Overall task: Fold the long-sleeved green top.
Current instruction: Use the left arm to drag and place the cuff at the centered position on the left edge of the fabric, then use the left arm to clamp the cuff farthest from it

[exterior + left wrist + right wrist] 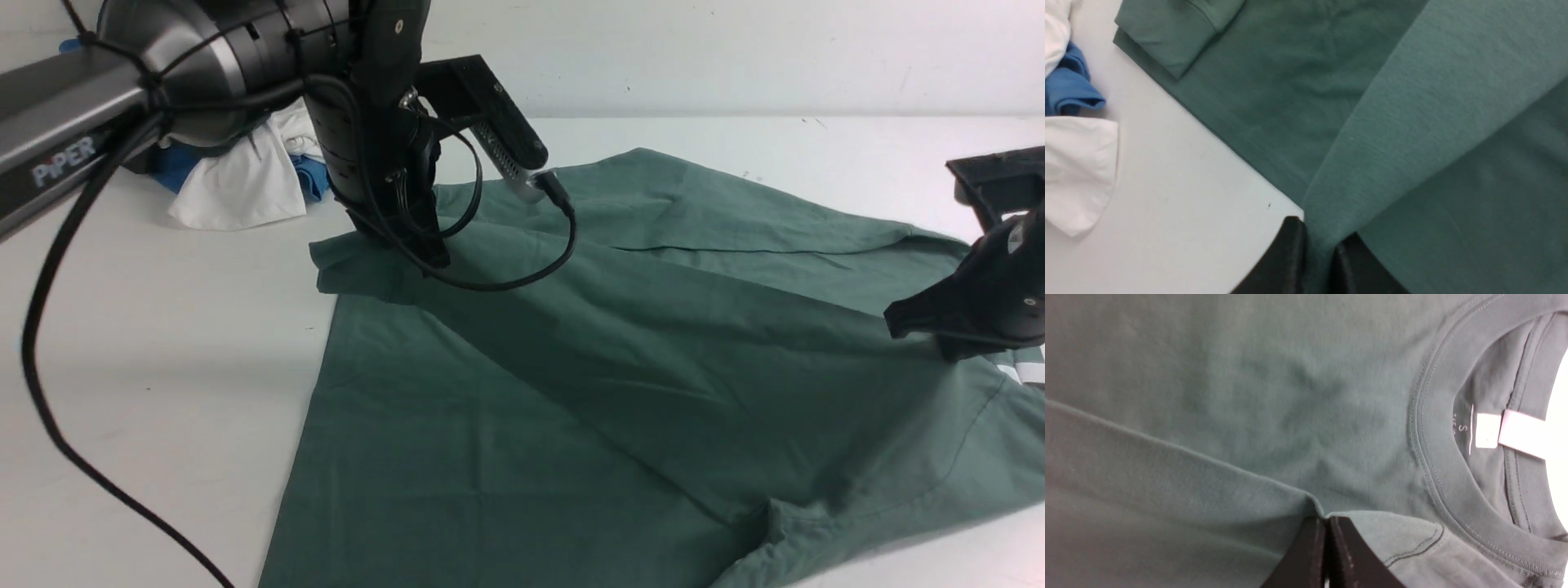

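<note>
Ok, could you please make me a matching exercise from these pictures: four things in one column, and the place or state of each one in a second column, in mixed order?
Things:
1. left gripper
2. right gripper
3. label
4. blue cloth

Place or state:
A. inside the collar
B. shut on the top, close to its collar
C. lying against the white cloth, off the top
D. shut on the top at its edge nearest the white cloth

Pairs: 1-D, 2-B, 3-A, 4-C.
</note>
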Tool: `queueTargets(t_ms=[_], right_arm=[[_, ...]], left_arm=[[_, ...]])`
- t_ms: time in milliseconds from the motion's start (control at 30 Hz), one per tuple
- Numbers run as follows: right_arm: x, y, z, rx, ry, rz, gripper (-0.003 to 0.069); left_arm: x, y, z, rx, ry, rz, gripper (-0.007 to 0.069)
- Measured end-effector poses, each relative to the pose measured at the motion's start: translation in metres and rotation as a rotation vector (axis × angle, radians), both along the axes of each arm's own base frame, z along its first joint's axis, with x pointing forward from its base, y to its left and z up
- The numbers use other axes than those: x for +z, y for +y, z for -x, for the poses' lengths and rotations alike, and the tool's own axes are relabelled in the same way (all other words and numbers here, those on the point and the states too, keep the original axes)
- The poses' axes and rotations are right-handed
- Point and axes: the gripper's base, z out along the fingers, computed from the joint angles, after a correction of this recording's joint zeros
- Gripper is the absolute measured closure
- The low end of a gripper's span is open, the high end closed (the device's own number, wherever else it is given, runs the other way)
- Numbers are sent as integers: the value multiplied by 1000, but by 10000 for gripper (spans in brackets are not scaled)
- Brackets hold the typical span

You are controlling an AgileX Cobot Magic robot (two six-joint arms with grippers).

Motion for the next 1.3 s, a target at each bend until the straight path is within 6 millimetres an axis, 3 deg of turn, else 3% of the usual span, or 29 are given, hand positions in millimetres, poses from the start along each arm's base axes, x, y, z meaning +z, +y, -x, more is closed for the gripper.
queueTargets(t_ms=[200, 500, 700, 833, 933, 1067, 1167, 1300], right_arm=[[-9, 0, -4, 0, 27, 3, 665], [-53, 2, -17, -2, 146, 11, 665], [-61, 3, -22, 0, 130, 2, 650], [-60, 4, -25, 5, 106, 0, 593], [-59, 4, -26, 8, 89, -4, 518], [-57, 4, -29, 15, 71, 5, 396], [-46, 4, -36, 14, 50, 11, 352], [-26, 4, -46, 6, 19, 16, 337]], left_arm=[[-17, 1, -27, 34, 12, 12, 587], [-41, 2, -45, 42, 4, 25, 587], [-53, 5, -57, 50, -38, 50, 580], [-61, 8, -65, 65, -62, 64, 552], [-64, 7, -69, 77, -84, 77, 488], [-62, 6, -74, 146, -139, 130, 325], [-61, 8, -75, 248, -157, 163, 237], [-62, 16, -75, 386, -149, 187, 173]])
